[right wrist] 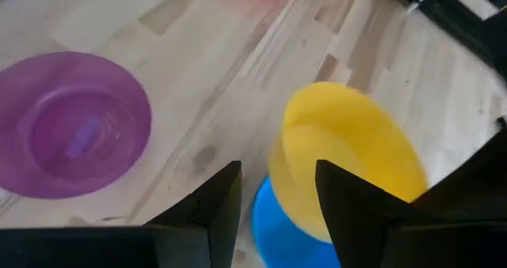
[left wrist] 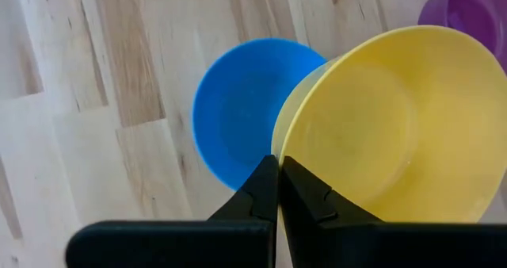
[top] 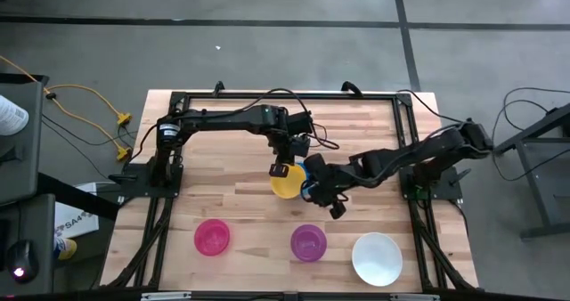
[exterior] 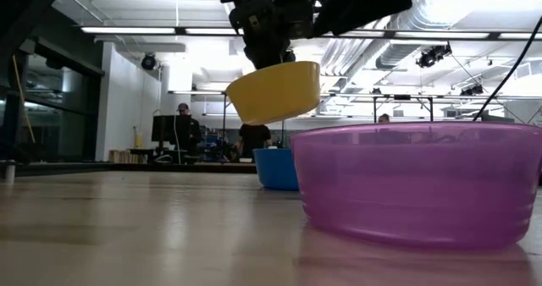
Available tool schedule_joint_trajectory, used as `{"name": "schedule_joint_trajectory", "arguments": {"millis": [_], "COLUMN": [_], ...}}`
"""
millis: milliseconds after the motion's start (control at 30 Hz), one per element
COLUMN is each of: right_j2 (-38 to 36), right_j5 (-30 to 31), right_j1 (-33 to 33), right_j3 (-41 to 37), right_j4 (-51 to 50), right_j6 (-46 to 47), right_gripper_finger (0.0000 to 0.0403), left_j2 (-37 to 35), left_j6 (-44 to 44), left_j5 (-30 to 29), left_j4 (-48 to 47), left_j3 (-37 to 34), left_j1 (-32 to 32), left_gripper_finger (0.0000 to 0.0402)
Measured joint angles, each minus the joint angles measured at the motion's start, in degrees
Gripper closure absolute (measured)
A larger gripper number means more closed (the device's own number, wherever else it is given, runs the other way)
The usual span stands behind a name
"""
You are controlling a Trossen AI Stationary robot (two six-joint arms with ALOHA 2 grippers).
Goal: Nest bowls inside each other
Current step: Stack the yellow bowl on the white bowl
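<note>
My left gripper (top: 283, 169) is shut on the rim of a yellow bowl (left wrist: 380, 133), which hangs tilted above the table (exterior: 275, 91). A blue bowl (left wrist: 234, 113) rests on its base on the wood, partly under the yellow one. My right gripper (right wrist: 277, 197) stands part open well above the blue bowl (right wrist: 277, 232), beside the yellow bowl (right wrist: 348, 153), with nothing between its fingers. Along the near edge sit a pink bowl (top: 212, 237), a purple bowl (top: 308, 242) and a larger white bowl (top: 377, 258). My left gripper pinches the yellow bowl's rim (left wrist: 279, 145), one finger on the inner face and one on the outer wall. The fingers slant down from above. The bowl hangs clear of the table, tipped on a slant, its lower part over the blue bowl's edge.
A dark frame (top: 285, 96) borders the wooden table (top: 240, 203) on its far, left and right sides. Bare wood lies between the middle bowls and the near row. People stand in the room beyond the table's far edge.
</note>
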Motion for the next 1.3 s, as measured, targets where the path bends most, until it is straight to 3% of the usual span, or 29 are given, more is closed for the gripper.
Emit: {"name": "schedule_joint_trajectory", "arguments": {"millis": [500, 1000, 1300], "right_j2": [8.9, 9.6, 9.6], "right_j5": [1.0, 1.3, 3.3], "right_j1": [-0.5, -0.5, -0.4], "right_j3": [13.7, 15.2, 15.3], "right_j4": [-17.1, -16.6, -15.3], "right_j6": [-3.2, -6.9, -8.7], "right_gripper_finger": [0.0247, 0.0247, 0.0247], "left_j2": [0.0, 0.0, -0.1], "left_j6": [0.7, 3.6, 3.7], "left_j5": [-0.6, -0.7, -0.9], "left_j4": [-3.5, -2.1, -5.9], "left_j3": [-0.1, 0.1, 4.1], "left_j1": [-1.6, -1.5, -1.5], "left_gripper_finger": [0.0401, 0.0401, 0.0401]}}
